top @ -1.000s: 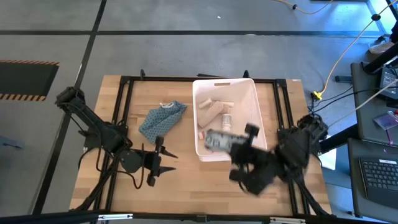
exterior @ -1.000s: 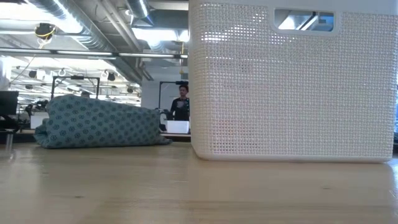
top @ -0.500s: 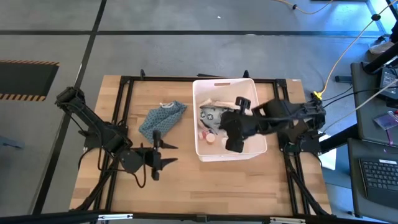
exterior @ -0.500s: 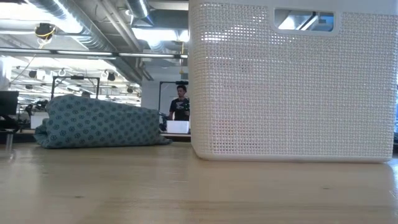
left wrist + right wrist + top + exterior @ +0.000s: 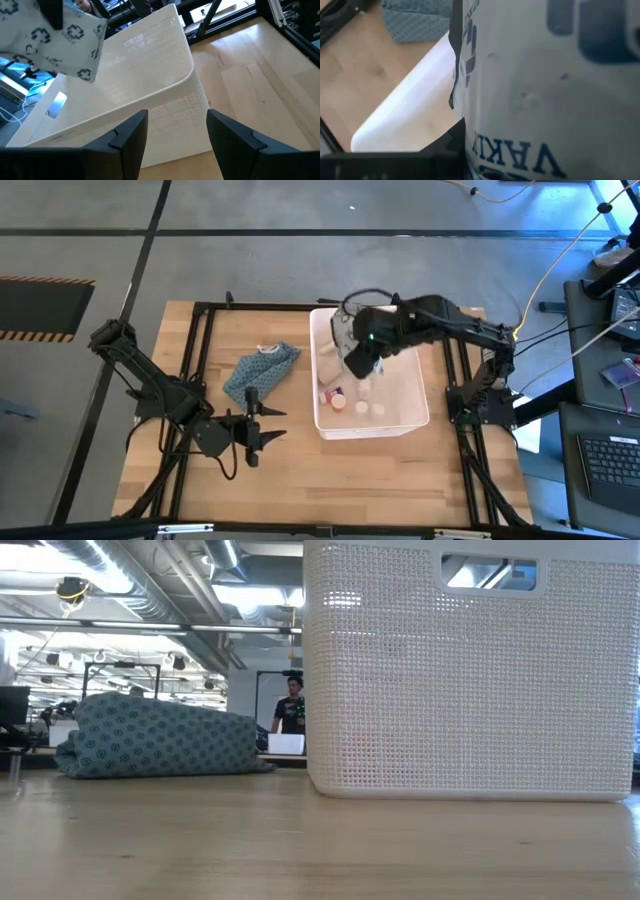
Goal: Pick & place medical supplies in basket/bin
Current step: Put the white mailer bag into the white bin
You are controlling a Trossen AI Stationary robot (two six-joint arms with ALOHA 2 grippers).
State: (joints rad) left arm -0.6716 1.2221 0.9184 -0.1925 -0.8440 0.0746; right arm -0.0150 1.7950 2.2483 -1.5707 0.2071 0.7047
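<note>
A: Where is the right gripper [image 5: 357,362] seen, and what is carried in it?

B: It is seen above the far half of the large white rectangular plastic tub [image 5: 415,408], reached in from the right side of the table. A flat grey-white soft pack printed with dark blue marks [image 5: 540,90] is pinched between its fingers, which are drawn in close on the pack. The pack hangs down from the gripper, over the tub's inside; in the left wrist view the same pack [image 5: 47,42] is seen held above the tub's perforated wall [image 5: 150,95].

A: What lies below that gripper?

B: On the tub floor, nearer the front wall than the gripper, small white pill bottles [image 5: 370,409] are seen, one of them red-capped [image 5: 336,393].

A: And the left gripper [image 5: 256,429]?

B: It is held high over the wooden table [image 5: 300,480], off to the left of the tub's front corner. Its fingers [image 5: 127,135] are parted a little, and nothing is held between them.

A: Anything beside it?

B: A crumpled teal patterned cloth bundle [image 5: 258,372] lies just beyond it on the table, to the left of the tub.
</note>
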